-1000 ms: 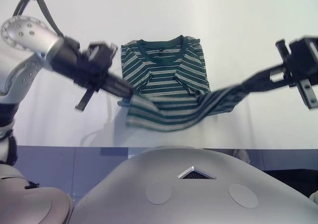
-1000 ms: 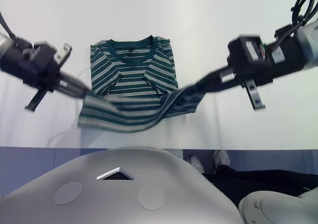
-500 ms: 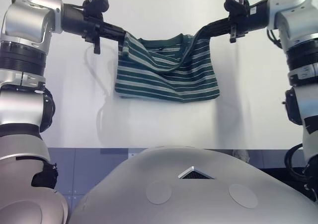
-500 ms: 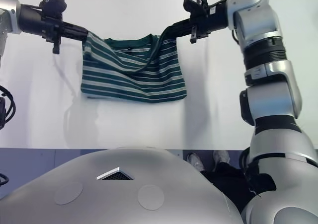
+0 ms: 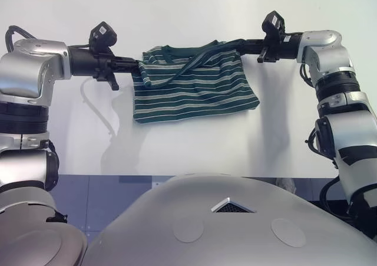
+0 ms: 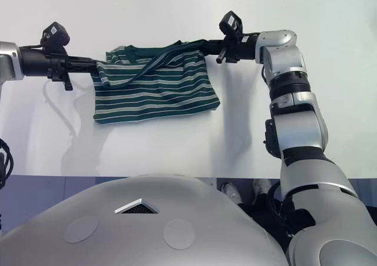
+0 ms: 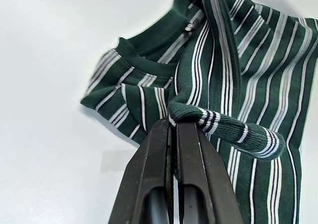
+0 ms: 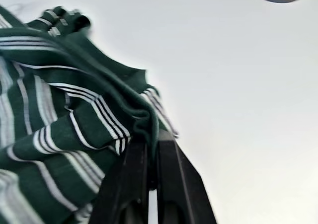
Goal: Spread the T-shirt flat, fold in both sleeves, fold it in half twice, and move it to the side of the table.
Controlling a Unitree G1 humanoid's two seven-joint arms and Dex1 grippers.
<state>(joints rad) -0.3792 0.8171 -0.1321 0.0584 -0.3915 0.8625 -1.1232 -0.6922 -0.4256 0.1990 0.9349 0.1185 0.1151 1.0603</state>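
**Hem held over the collar, fold not yet laid**

The left end effector (image 7: 174, 127) is clenched on a rolled corner of the T-shirt (image 5: 194, 80), and the right end effector (image 5: 237, 42) pinches the opposite corner. The shirt lies doubled at the far middle of the table (image 5: 177, 142), with its held edge sagging between them. If they let go unevenly, I'd expect that slack to bunch and skew the fold.
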